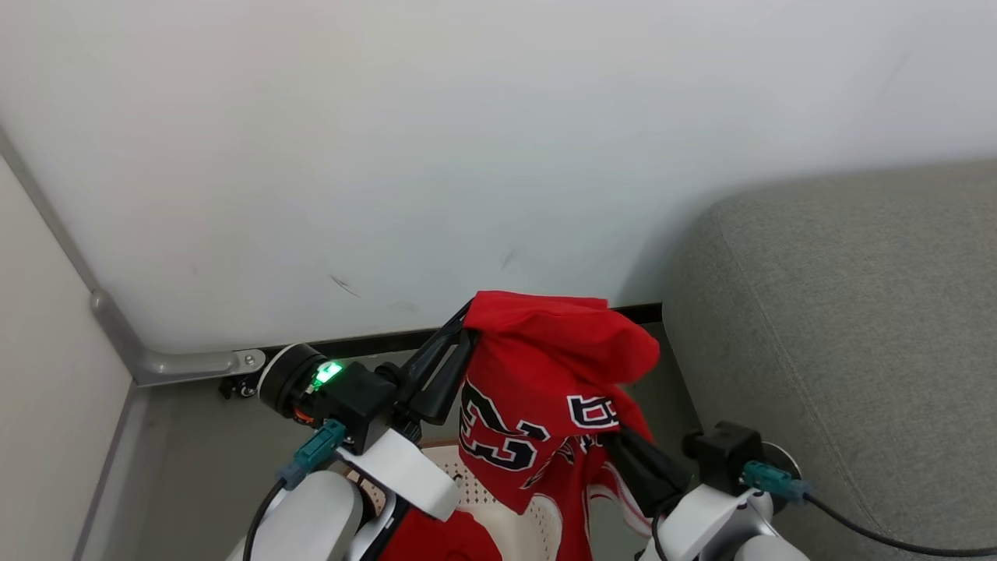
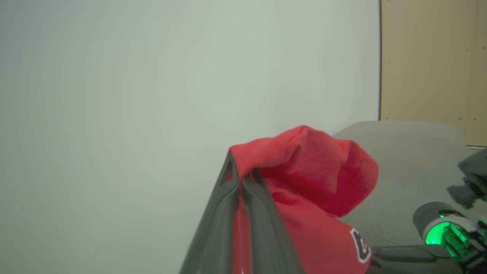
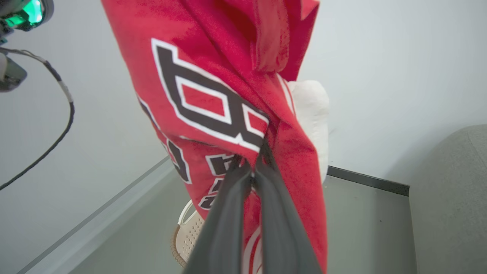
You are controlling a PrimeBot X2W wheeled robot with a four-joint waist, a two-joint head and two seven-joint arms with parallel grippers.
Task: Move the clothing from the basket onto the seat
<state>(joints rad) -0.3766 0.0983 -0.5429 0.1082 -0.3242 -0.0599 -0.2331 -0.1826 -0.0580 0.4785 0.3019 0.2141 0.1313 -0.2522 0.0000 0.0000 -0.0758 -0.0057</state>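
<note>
Before one white wall, one red jersey, tight in left hand and right hand

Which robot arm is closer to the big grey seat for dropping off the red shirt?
The right one, probably. The right gripper pinches the shirt on the side next to the seat. The left gripper holds the shirt's top, farther from the seat.

The soft red jersey carries black letters and numbers edged in white, plus white trim. The oval cream-white plastic basket is dotted with small holes and rimmed in brown. The large woven upholstered seat is grey-green. The left tool and right tool have dark grey fingers.
</note>
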